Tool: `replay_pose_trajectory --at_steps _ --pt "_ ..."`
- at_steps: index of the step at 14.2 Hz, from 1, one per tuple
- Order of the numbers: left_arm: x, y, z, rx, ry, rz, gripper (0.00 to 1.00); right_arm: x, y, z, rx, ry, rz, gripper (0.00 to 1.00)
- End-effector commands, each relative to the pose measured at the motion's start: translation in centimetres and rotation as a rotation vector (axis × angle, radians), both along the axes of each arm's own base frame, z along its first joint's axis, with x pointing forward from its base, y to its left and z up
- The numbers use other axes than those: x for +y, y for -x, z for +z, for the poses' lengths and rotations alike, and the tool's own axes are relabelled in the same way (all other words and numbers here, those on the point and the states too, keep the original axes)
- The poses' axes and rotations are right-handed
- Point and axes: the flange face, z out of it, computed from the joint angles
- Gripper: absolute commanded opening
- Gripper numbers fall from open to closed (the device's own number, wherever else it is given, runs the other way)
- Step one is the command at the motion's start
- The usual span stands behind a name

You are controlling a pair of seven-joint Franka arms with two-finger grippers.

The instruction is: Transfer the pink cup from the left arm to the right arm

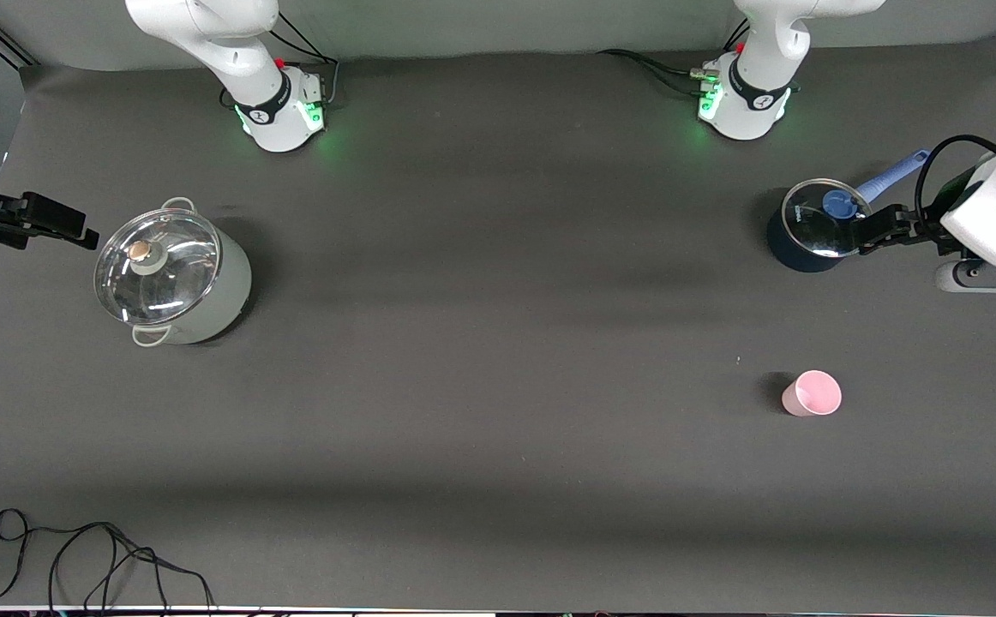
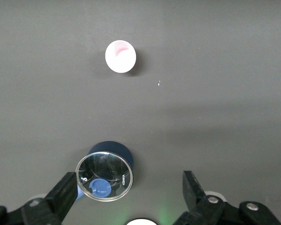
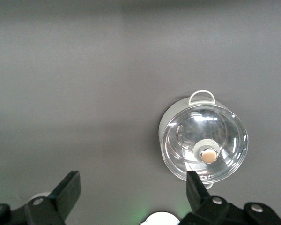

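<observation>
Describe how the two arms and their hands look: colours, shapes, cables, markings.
Both arms are white with rounded segments and black joint bands; their bases glow green, with black cables trailing off. The left hand is black with angular fingers, and a black cable loops over its white wrist. The right hand is black and blocky.

Pink cup (image 1: 812, 393) stands upright on table (image 1: 498, 343).
</observation>
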Motion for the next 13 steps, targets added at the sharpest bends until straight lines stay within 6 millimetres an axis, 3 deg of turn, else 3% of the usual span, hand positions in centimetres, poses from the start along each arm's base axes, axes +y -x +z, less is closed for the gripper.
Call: replay_pose_trajectory --at_steps 1,5,8,13 --pt "-0.2 -0.3 0.4 -0.002 0.004 0.001 1.00 0.1 -0.2 0.2 0.007 -0.014 -0.022 1.00" --pt "-0.1 -1.1 -0.4 -0.006 0.003 0.004 1.00 0.2 -0.1 -0.5 0.036 -0.016 -0.002 1.00" --pt "0.9 -4.1 -3.1 -0.062 -0.006 -0.031 1.00 0.4 0.1 -0.9 0.046 -0.005 -0.008 1.00" --pt "8.0 -7.5 -6.0 -0.129 0.088 -0.342 1.00 0.5 0.1 -0.9 0.045 -0.002 -0.005 1.00"
